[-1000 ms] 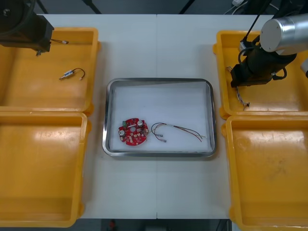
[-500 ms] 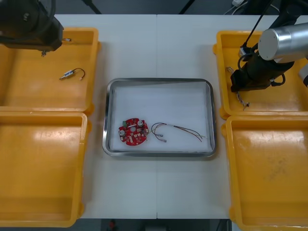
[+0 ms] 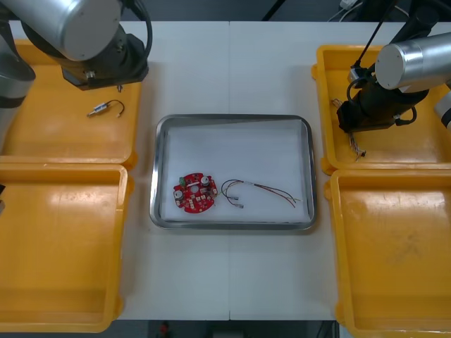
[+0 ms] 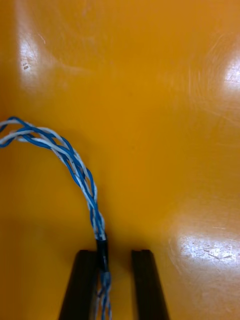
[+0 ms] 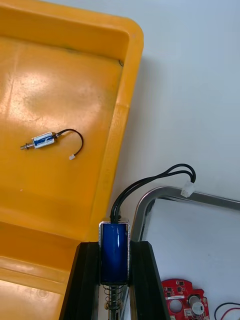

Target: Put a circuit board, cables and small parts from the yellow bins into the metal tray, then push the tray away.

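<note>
Far-left bin: one small silver-and-blue metal part [image 3: 99, 108] on a black lead is lying loose on the floor of the far-left yellow plastic bin [image 3: 49, 137], off to the outer side of the left pincer.
Left pincer: the left pincer [image 5: 114, 246] is clenching a second small metal part, a blue-sleeved cylinder [image 5: 114, 262] with a spring, black leads and a white plug. It is hanging over the light counter [image 5: 200, 75], between that bin's rim and the tray's corner.
Tray: the shiny rectangular metal tray [image 3: 232, 118], white inside, is lying just ahead of the left pincer's fingertips and well apart from the right pincer.
Done: the round red circuit board [image 3: 195, 192] and thin black-and-red wiring [image 3: 261, 190] are resting in the tray, near each other.
Right pincer: the right pincer [image 4: 114, 256] is hanging over the floor of the far-right yellow bin [image 3: 402, 151]. Its fingers are apart with the twisted blue and white cable [image 4: 75, 165] running between them, not yet clenching it.
Remaining: by my judgement the task is sitting roughly halfway. The held part and the twisted cable are not yet in the tray, and the tray is not yet pushed away.
Counts: four yellow bins, one tray, one board, two small metal parts, one twisted cable. Whether the tray wiring is one cable or two, I cannot tell.
</note>
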Available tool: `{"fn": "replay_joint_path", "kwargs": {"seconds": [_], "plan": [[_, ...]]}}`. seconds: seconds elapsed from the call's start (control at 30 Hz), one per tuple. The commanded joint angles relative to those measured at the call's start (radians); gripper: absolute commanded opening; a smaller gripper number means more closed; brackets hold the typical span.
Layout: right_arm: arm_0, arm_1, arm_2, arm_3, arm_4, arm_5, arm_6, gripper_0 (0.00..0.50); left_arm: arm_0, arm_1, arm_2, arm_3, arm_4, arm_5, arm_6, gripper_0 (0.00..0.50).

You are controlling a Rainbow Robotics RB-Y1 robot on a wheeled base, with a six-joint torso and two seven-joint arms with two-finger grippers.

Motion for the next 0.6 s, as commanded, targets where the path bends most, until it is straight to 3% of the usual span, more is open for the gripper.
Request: {"fn": "replay_joint_path", "kwargs": {"seconds": [0.03,0.27,0.43,0.6], "plan": [[0.021,0.023,0.026,-0.005,0.002,-0.008,0.011,0.0,0.055,-0.082,-0.062,-0.059,-0.116,0.006,0.009,0.0],[0.021,0.008,-0.004,-0.029,0.013,0.001,0.023,0.0,0.109,-0.15,-0.122,-0.058,-0.2,0.006,0.043,0.0],[0.021,-0.017,-0.089,-0.117,0.048,0.064,0.049,0.0,0.139,-0.174,-0.206,-0.055,-0.26,-0.007,0.159,0.0],[0.021,-0.035,-0.166,-0.184,0.053,0.118,0.074,0.0,0.156,-0.183,-0.252,-0.053,-0.263,-0.074,0.227,0.0]]}}
